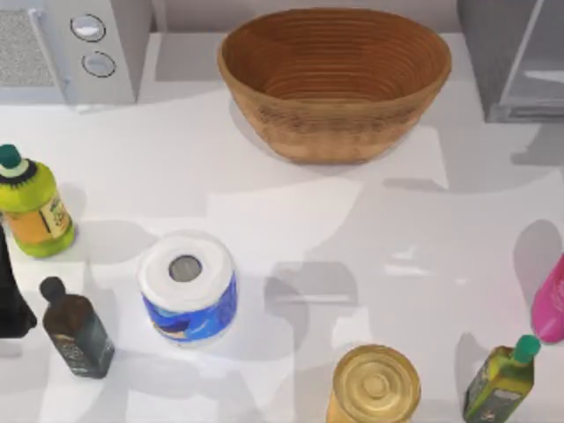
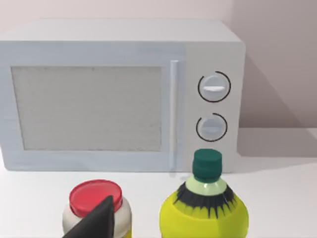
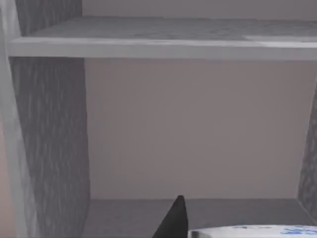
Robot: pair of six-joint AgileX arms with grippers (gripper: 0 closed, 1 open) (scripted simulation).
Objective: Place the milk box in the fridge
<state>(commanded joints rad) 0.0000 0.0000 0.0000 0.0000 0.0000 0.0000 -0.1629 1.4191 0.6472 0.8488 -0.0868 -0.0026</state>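
The fridge [image 1: 515, 62] is the dark-grey cabinet at the table's far right corner. The right wrist view looks straight into its compartment: a shelf [image 3: 163, 42] above, a pale back wall, a grey floor [image 3: 133, 215]. The white and blue top of the milk box [image 3: 252, 231] shows at that view's edge, close against one dark fingertip [image 3: 173, 220] of my right gripper, which appears shut on it, just above the fridge floor. My left arm [image 1: 11, 295] is parked at the table's left edge.
A light-grey microwave [image 1: 79, 48] stands far left and a wicker basket [image 1: 335, 79] in the far middle. A yellow-green bottle [image 1: 33, 203], dark bottle [image 1: 77, 330], blue-wrapped paper roll [image 1: 188, 286], gold-lidded can [image 1: 374, 383], green bottle [image 1: 500, 379] and pink bottle [image 1: 551, 304] stand nearer. A red-lidded jar [image 2: 96, 206] sits by the left arm.
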